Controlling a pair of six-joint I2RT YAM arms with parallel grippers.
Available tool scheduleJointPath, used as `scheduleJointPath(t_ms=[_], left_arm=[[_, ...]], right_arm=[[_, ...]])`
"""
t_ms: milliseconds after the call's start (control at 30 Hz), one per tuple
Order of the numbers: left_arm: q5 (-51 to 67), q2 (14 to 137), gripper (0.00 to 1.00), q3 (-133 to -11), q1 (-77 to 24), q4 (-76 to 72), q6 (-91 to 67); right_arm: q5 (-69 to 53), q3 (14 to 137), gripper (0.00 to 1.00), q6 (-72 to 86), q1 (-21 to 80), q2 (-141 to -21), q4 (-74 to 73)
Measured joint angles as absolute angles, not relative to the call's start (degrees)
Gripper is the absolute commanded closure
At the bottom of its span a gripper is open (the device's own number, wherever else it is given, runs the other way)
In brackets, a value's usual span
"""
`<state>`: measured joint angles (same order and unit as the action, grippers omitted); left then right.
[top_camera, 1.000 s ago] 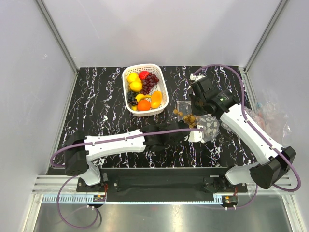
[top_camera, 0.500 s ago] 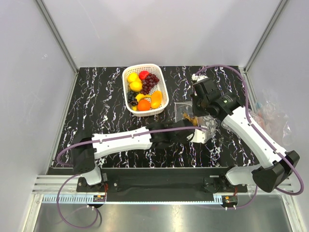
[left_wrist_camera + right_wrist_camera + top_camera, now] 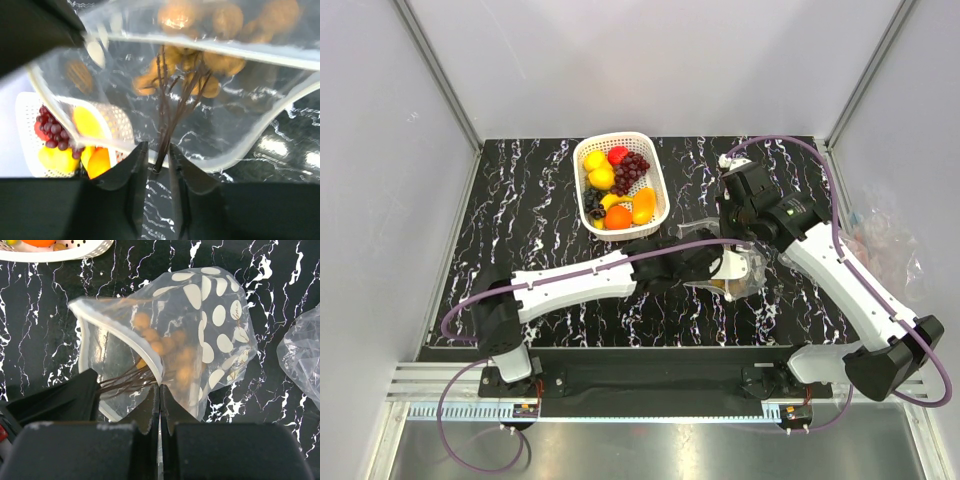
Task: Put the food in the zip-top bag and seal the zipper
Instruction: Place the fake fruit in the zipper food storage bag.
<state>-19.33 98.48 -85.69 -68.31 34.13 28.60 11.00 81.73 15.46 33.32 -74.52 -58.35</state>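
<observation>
Black marble-look desk w/ white veins, glossy, boxed in by plain pale walls. A white lattice plastic basket at the back holds shiny lemons, strawberry, purple grapes & orange. Right fingers are closed, pinching the thick white zip rim of the clear, polka-dotted zip-top bag, its mouth gaping approx. mid-desk, right of the basket. Tan grapes, round beads on thin brown stems, sit inside the bag; left fingers at the mouth stand slightly apart, stems running thru the gap.
</observation>
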Motion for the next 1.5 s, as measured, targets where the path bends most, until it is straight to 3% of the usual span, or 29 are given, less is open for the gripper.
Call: scheduleJointPath(t_ms=[133,300,333,400,567,733,967,1400,1500], left_arm=[[-17.7,98.4,0.56,-85.9,-68.6,32.7,28.1],[-16.9,96.4,0.49,-83.7,-68.5,30.5,25.9],[-16.8,95.3,0.40,-82.8,-68.3,29.7,25.1],[-16.8,92.8,0.35,-80.6,-67.9,28.6,23.8],[-19.5,82.6,0.01,-71.7,-66.6,23.4,15.9],[-22.1,74.0,0.01,-67.0,-62.7,19.4,0.7],[-20.7,76.5,0.01,-67.2,-55.9,22.6,-24.0],[-9.1,81.6,0.21,-63.6,-56.4,16.1,-41.0],[-8.3,83.8,0.31,-63.6,-56.4,15.8,-42.6]], right_arm=[[10.9,81.7,1.00,15.5,33.3,-74.4,-58.3],[11.1,81.7,1.00,15.5,33.3,-73.7,-58.4],[11.3,81.7,1.00,15.7,33.3,-73.6,-58.4],[11.5,81.7,1.00,15.8,33.3,-73.5,-58.4],[11.6,81.7,1.00,16.3,33.3,-73.5,-58.3],[12.7,81.7,1.00,16.8,33.3,-73.5,-58.3],[13.0,81.7,1.00,17.3,33.3,-73.5,-58.3],[13.0,81.7,1.00,18.0,33.3,-73.5,-58.2],[13.0,81.7,1.00,18.1,33.3,-73.5,-58.2]])
